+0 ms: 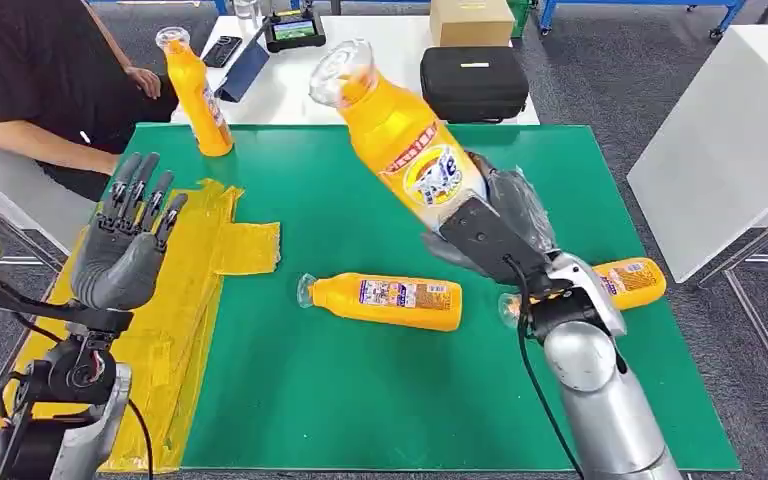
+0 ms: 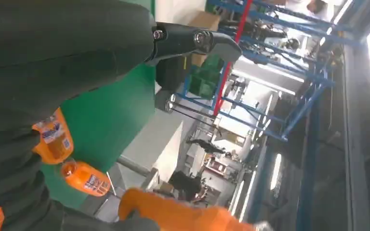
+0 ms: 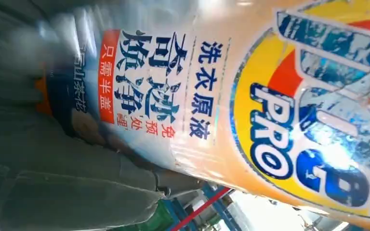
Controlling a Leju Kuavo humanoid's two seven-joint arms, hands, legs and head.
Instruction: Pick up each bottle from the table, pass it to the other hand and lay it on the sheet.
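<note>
My right hand [image 1: 495, 225] grips the base of an orange bottle [image 1: 400, 135], raised above the green mat and tilted with its clear cap toward the far left; its label [image 3: 270, 110] is right up against the right wrist camera. My left hand [image 1: 130, 235] is lifted over the yellow sheet [image 1: 195, 290] with fingers spread and nothing in it. A second bottle [image 1: 385, 300] lies on its side in the mat's middle. A third bottle [image 1: 630, 280] lies partly behind my right forearm. Another bottle [image 1: 198, 95] stands upright at the mat's far left corner.
A green mat [image 1: 360, 400] covers the table. A person in black [image 1: 50, 70] sits at the far left with a hand near the standing bottle. A black case [image 1: 473, 82], a cardboard box [image 1: 470, 20] and a tablet [image 1: 293, 28] sit on the white table behind.
</note>
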